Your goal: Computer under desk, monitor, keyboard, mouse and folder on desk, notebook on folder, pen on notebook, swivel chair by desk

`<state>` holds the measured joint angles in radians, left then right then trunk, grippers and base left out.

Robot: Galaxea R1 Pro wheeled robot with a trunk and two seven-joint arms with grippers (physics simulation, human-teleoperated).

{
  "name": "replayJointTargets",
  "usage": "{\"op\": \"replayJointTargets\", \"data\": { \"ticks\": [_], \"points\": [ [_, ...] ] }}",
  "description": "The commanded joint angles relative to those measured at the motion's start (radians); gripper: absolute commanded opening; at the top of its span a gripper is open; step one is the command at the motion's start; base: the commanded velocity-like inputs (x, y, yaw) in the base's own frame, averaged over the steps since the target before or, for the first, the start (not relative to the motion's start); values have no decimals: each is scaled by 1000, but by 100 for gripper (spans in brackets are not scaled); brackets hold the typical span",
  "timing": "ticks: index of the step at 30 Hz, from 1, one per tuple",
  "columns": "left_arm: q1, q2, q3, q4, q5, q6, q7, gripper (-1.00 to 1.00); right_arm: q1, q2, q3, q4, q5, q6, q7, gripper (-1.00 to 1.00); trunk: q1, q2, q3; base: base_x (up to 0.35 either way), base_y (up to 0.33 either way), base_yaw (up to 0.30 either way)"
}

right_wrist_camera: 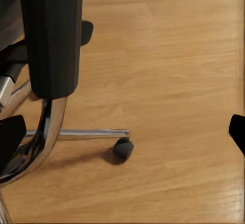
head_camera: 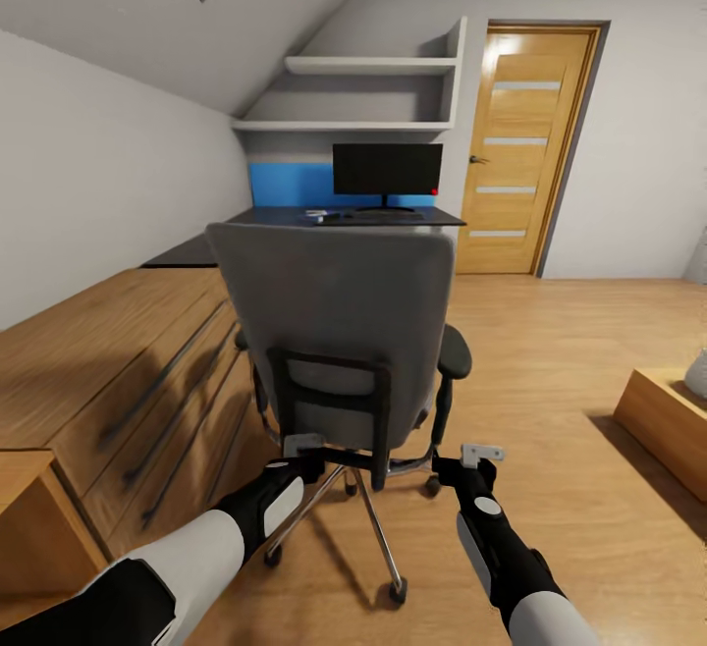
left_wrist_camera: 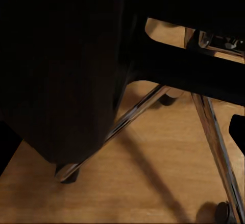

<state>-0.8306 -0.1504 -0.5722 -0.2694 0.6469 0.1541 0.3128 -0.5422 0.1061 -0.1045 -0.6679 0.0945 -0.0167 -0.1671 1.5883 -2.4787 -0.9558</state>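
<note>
A sloped-ceiling bedroom with a wooden floor (head_camera: pixel 589 351) holds the scene. The left gripper (head_camera: pixel 299 455) sits at the swivel chair's (head_camera: pixel 339 322) lower back frame, its fingers hidden against the dark frame, so whether they are clenched cannot be told. The right gripper (head_camera: pixel 471 459) hovers just beside the chair's right side, fingers spread apart and grasping nothing. The chair's back faces the robot, its metal star base (right_wrist_camera: pixel 76 133) and casters on the floor. Beyond it, the black tabletop (head_camera: pixel 285 217) carries the monitor (head_camera: pixel 387 171), with the keyboard (head_camera: pixel 378 217) before it. A light wooden drawer chest (head_camera: pixel 118 381) lines the left wall; a wooden door (head_camera: pixel 525 150) stands at the right.
</note>
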Motion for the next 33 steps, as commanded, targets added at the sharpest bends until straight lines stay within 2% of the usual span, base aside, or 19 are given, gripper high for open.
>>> {"op": "replayJointTargets", "data": {
  "ticks": [1, 21, 33],
  "points": [
    [-1, 0, -11, -4, 7, 4, 5, 100, -1, 1, -4, 1, 10, -2, 0, 100, 0, 0, 0, 288, -132, -125],
    [-1, 2, -11, -4, 5, 4, 6, 100, -1, 1, -4, -1, 11, -2, 0, 100, 0, 0, 16, 293, -124, -125],
    [-1, 2, -11, -4, 5, 4, 6, 100, -1, 1, -4, -2, 11, -2, -1, 100, 0, 0, 18, 308, -64, -23]
  ]
}}
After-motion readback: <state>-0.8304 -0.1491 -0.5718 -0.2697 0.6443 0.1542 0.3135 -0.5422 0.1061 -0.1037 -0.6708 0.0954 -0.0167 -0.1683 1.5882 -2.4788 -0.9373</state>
